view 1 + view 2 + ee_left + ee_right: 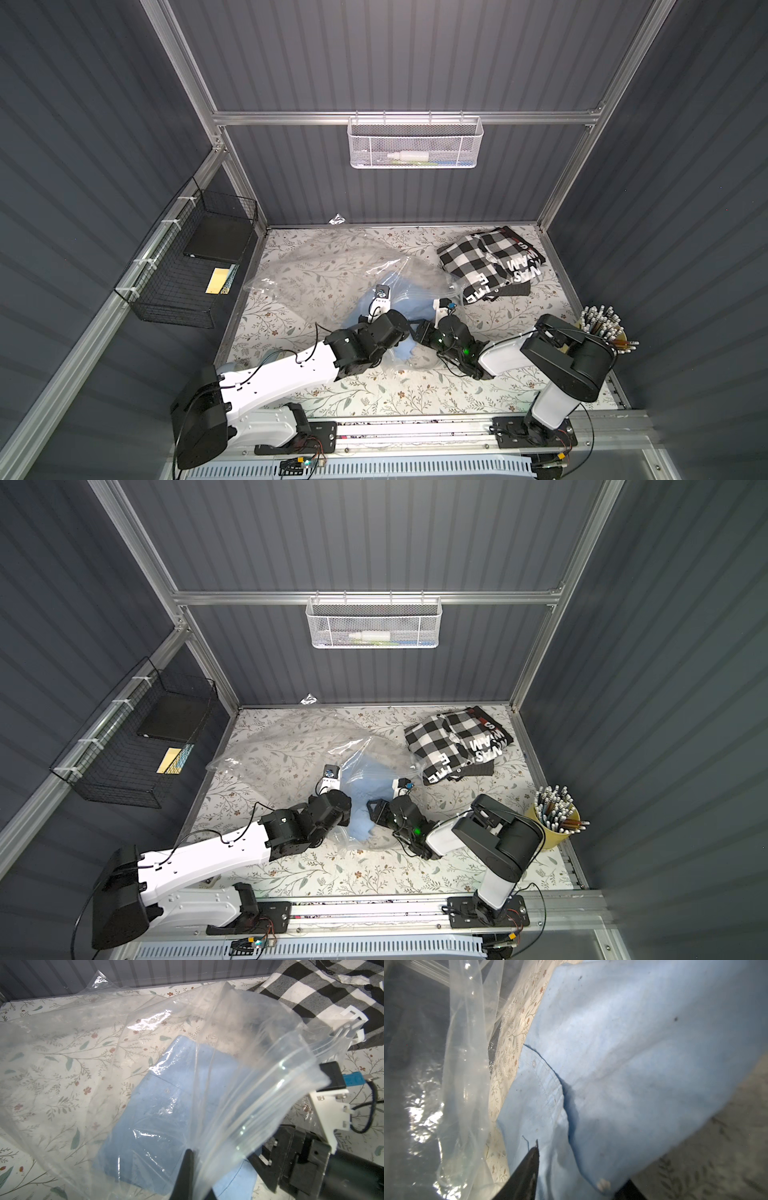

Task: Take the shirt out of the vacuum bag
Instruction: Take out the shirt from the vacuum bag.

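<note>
The vacuum bag (328, 266) (286, 746) lies crumpled and clear across the middle of the flowered table. The light blue shirt (415, 301) (359, 808) is partly inside it, with one end sticking out of the mouth toward the front. My left gripper (405, 328) (192, 1153) is shut on the bag's zip-seal edge (259, 1105) and holds it lifted above the shirt (162, 1095). From the right, my right gripper (422, 330) (581, 1165) reaches in at the mouth. Its fingers stand apart with a thick fold of the shirt (633, 1053) between them. Loose plastic (463, 1064) hangs beside it.
A folded black-and-white checked shirt pile (486, 259) lies at the back right, touching the bag's corner. A yellow cup of pens (602, 332) stands at the right edge. A black wire basket (187, 266) hangs on the left wall, a white mesh basket (415, 143) on the back wall.
</note>
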Robot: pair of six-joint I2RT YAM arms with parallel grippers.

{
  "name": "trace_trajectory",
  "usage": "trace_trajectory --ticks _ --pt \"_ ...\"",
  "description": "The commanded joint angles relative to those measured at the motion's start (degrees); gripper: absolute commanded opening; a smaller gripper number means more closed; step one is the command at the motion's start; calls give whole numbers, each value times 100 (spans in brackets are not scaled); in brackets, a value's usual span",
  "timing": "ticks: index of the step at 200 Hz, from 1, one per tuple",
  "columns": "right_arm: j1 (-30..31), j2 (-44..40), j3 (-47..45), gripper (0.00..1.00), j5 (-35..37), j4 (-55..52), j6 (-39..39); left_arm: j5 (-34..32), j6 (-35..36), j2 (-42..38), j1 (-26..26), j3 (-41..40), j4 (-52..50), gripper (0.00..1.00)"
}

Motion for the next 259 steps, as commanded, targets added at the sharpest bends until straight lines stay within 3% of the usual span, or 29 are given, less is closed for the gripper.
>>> trace_trajectory --ticks 1,41,122,166,229,259 --pt "-24 26 181 39 -38 143 -64 15 -89 -62 -11 -146 -66 0" --pt "-42 -157 239 0 -30 92 -189 19 -121 -27 -11 -162 -52 0" --pt "101 -1770 -181 0 130 -926 -468 -55 -25 34 -11 -165 7 0" --pt "320 -3158 -357 0 443 -1864 -611 -135 -26 113 -11 -158 4 0" --pt "490 -4810 141 0 776 -3285 -981 -266 -66 296 -11 -74 -77 0" --pt "489 -5249 469 0 1435 -3582 -1317 -275 -67 307 -10 -60 -102 0"
